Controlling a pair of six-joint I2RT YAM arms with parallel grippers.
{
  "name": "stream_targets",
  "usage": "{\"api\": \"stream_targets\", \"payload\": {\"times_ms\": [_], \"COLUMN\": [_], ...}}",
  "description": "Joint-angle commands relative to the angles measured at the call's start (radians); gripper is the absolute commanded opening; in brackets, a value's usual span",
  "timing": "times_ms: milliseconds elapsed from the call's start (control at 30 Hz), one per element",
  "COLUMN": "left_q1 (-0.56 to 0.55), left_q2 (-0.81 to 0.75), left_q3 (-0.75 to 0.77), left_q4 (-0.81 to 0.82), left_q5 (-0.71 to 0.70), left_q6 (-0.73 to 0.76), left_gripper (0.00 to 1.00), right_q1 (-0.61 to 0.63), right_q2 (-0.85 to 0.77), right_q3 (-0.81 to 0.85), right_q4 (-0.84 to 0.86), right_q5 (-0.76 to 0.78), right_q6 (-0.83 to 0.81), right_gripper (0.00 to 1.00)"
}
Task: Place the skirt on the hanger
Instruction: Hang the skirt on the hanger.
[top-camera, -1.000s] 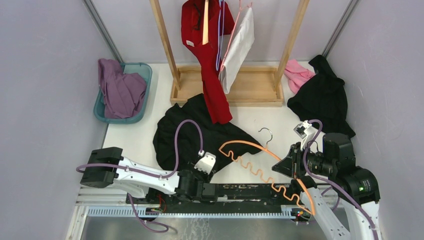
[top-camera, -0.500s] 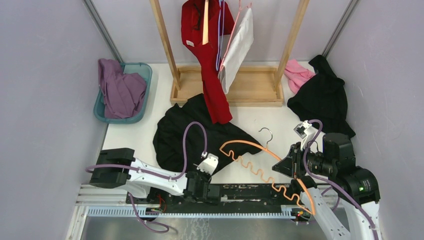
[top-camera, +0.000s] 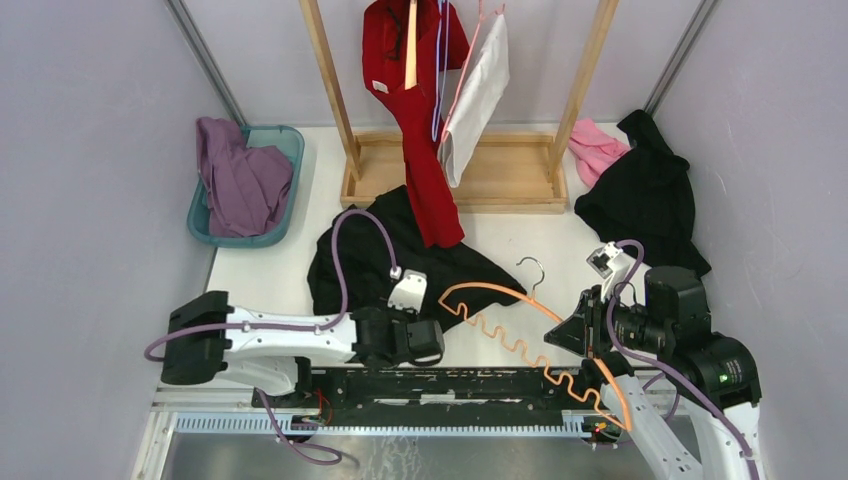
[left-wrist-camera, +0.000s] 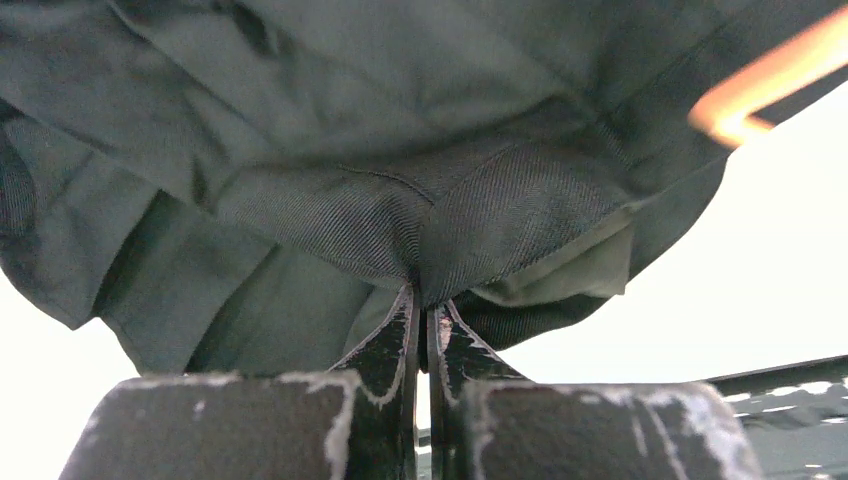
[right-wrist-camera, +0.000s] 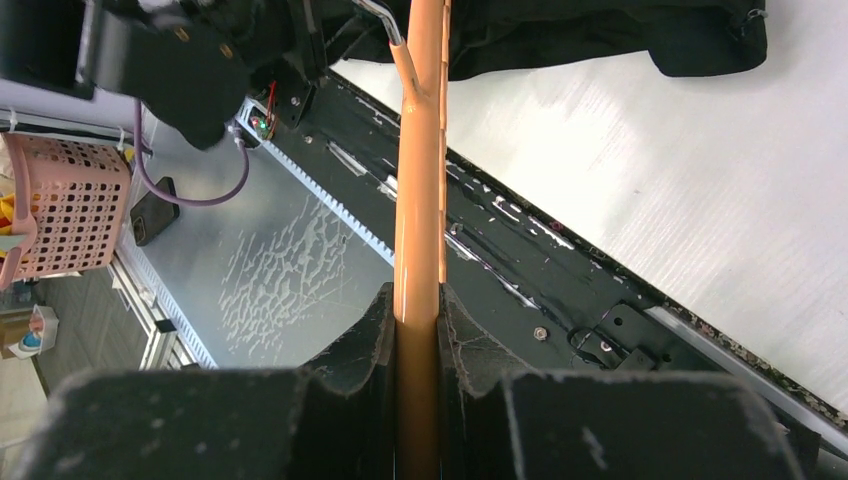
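1. The left hand (left-wrist-camera: 422, 303) is closed, its fingertips pinching a fold at the near edge of the black skirt (left-wrist-camera: 380, 140).
2. The black skirt lies crumpled on the white surface (top-camera: 260, 280), left of centre and in front of the wooden rack (top-camera: 500, 170).
3. The right hand (right-wrist-camera: 418, 312) is clamped on one end of the orange hanger (right-wrist-camera: 420, 200), by the near right edge of the surface.
4. From that hand the orange hanger reaches left toward the black skirt, with its metal hook (top-camera: 535, 268) pointing to the far edge.
5. A red garment (top-camera: 420, 120) and a white garment (top-camera: 480, 90) hang on the wooden rack.
6. A teal basket (top-camera: 285, 133) holding purple cloth (top-camera: 235, 175) sits at the far left corner.
7. A second black garment (top-camera: 640, 195) and a pink one (top-camera: 595, 148) lie at the far right corner.
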Motion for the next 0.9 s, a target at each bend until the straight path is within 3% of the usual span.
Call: {"api": "stream_targets", "payload": {"times_ms": [0, 467, 867], "left_q1": [0.070, 0.150, 0.159], "left_q2": [-0.071, -0.032, -0.046], "left_q3": [0.093, 0.199, 0.266], "left_q4": [0.047, 0.094, 0.079], "left_q5": [0.009, 0.082, 0.110], "left_q6": [0.155, 0.297, 0.340], "left_gripper": [0.03, 0.03, 0.03], "right_q1": [0.015, 0.037, 0.037], "right_q2": [-0.015, -0.019, 0.034], "right_q3": [0.015, -0.013, -0.074], "right_q4": [0.041, 0.087, 0.187], "right_q5": [-0.044, -0.118, -0.046], "right_q6": [-0.011, 0.000, -0.015], "right_gripper": [0.02, 0.02, 0.01]}}
